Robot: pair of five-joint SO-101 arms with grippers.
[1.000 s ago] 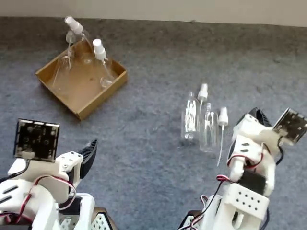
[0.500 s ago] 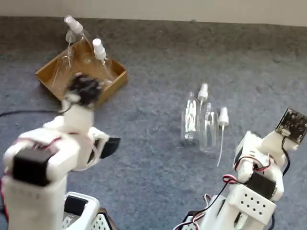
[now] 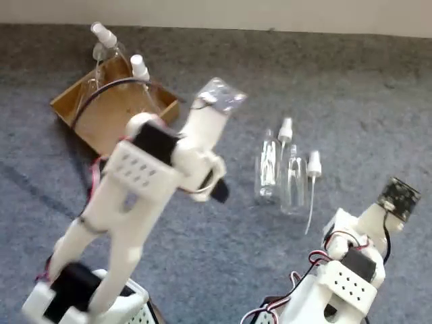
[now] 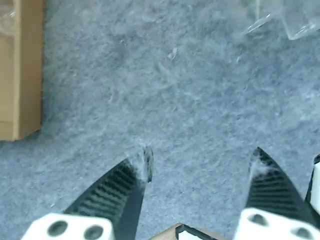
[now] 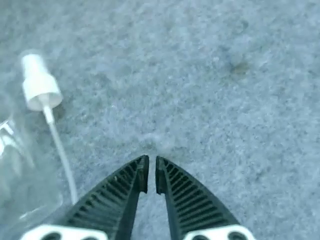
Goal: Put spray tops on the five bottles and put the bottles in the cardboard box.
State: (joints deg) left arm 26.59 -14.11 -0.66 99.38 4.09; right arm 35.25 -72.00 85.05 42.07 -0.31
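Capping step in hand — left tool [image 4: 200, 152] spread above the desk [image 3: 223, 256] between the cardboard box [image 3: 77, 131], three capped bottles [image 3: 102, 37] inside, and the uncapped bottles [image 3: 268, 169]; right tool [image 5: 151, 160] pressed together beside a loose spray top [image 5: 37, 82] — next, presumably, grip one bottle.

Cardboard box [image 3: 67, 113] far left, capped bottles [image 3: 140, 69] inside, loose bottles [image 3: 292, 179] right
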